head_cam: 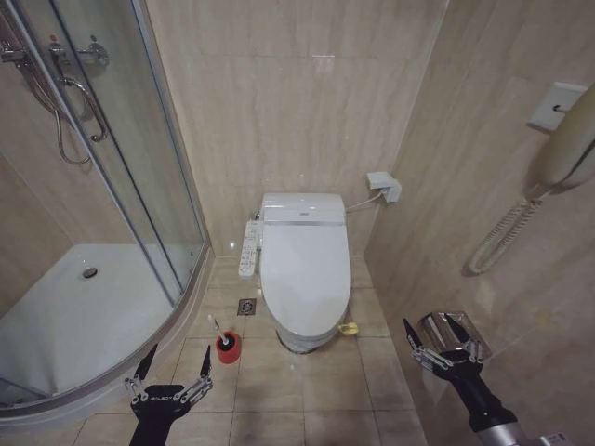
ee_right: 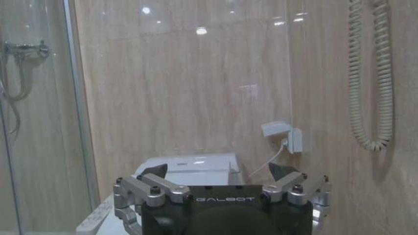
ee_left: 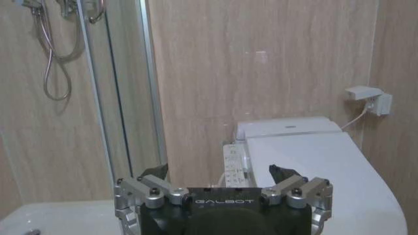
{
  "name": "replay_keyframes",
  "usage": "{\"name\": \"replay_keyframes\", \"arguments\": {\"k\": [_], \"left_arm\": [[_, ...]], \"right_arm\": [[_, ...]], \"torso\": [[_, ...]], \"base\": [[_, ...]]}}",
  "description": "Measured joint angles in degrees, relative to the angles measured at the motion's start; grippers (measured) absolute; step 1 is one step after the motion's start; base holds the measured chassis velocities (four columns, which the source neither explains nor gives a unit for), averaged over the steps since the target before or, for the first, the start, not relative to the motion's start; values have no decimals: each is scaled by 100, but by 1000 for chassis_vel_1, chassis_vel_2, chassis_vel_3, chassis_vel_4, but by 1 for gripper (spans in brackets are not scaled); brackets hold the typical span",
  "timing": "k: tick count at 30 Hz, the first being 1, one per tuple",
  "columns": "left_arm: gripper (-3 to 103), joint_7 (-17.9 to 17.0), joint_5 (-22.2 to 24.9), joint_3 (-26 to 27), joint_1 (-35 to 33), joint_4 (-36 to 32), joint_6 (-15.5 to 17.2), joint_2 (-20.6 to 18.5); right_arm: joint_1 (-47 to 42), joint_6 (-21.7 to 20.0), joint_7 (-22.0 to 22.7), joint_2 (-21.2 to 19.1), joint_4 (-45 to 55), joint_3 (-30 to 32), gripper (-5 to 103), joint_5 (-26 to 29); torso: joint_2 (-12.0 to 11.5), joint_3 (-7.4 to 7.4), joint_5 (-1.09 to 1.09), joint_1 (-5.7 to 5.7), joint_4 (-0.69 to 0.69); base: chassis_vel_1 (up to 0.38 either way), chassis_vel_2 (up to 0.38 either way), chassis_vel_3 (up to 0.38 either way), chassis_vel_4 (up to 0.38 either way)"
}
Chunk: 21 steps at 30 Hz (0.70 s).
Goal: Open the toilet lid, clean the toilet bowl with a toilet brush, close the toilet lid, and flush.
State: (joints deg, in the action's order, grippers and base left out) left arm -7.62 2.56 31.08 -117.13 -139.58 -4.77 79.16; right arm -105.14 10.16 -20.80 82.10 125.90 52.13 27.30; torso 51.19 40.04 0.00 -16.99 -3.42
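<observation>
Head view | left gripper (head_cam: 176, 363) raised, fingers spread | right gripper (head_cam: 433, 334) raised, fingers spread

Beige marble-tiled walls (head_cam: 307, 102) and floor (head_cam: 307, 390), glass shower enclosure (head_cam: 102, 186) left.

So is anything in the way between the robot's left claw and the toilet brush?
Nothing visible is. The open left gripper is held well above the toilet brush, which stands in its red holder on bare floor tiles beside the toilet bowl.
</observation>
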Motion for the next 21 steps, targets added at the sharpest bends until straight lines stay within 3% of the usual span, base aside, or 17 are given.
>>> {"name": "replay_keyframes", "arguments": {"k": [21], "left_arm": [[100,0,0,0,0,0,0,0]], "right_arm": [[17,67,136,-9,-8,50,100,180]], "torso": [[-3,3,0,-8,1]], "base": [[-72,80,87,-78]]}}
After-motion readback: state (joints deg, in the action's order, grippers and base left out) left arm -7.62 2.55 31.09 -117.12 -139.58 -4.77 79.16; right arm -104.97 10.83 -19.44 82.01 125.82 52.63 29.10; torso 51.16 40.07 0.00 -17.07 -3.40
